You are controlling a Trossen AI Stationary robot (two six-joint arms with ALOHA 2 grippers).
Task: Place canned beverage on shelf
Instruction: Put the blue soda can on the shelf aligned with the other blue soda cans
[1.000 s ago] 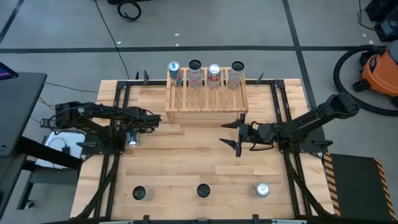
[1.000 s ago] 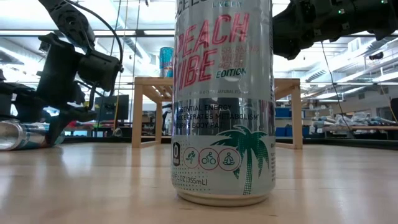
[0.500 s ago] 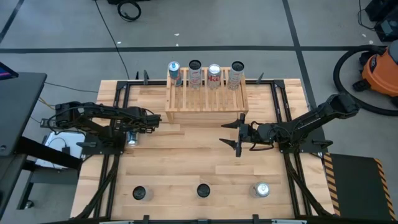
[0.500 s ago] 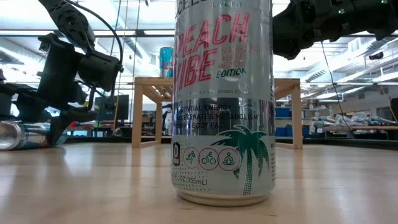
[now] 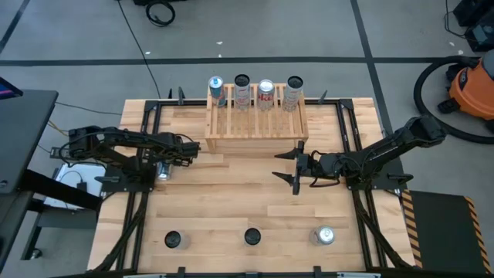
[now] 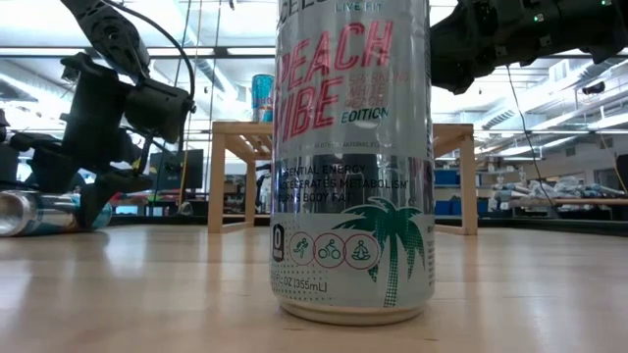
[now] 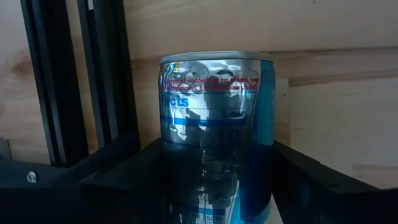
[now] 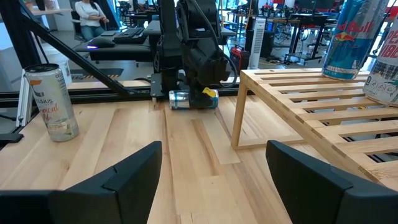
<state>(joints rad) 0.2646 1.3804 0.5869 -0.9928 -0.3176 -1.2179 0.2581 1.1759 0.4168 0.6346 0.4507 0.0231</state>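
A blue and silver can [image 7: 214, 112] lies on its side on the table's left part, beside a black frame rail [image 7: 99, 81]. My left gripper [image 5: 164, 165] stands over it, pointing steeply down and shut on it. The same can [image 6: 34, 212] shows in the low view. The shelf [image 5: 256, 122], a light-wood slatted rack, stands at the far middle, with several upright cans [image 5: 266, 93] along its far edge. My right gripper [image 5: 296, 167] hovers level and open just in front of the shelf, with nothing between its fingers. My left gripper has the lying can's round wall [image 7: 180, 155] pinched between its two fingers [image 7: 124, 171], one on each side. They come from above, slanting down, and lie across the can. The can rests on its side on the tabletop.
Three upright cans stand along the near edge [image 5: 173, 240], [image 5: 252, 236], [image 5: 325, 235]; the middle one fills the low view [image 6: 353, 157]. Black frame rails [image 5: 147, 139] run down both sides of the table. Bare planks [image 5: 231, 193] lie between the arms.
My left gripper has rolled a little at the wrist above the lying can. The can has stayed on the table.
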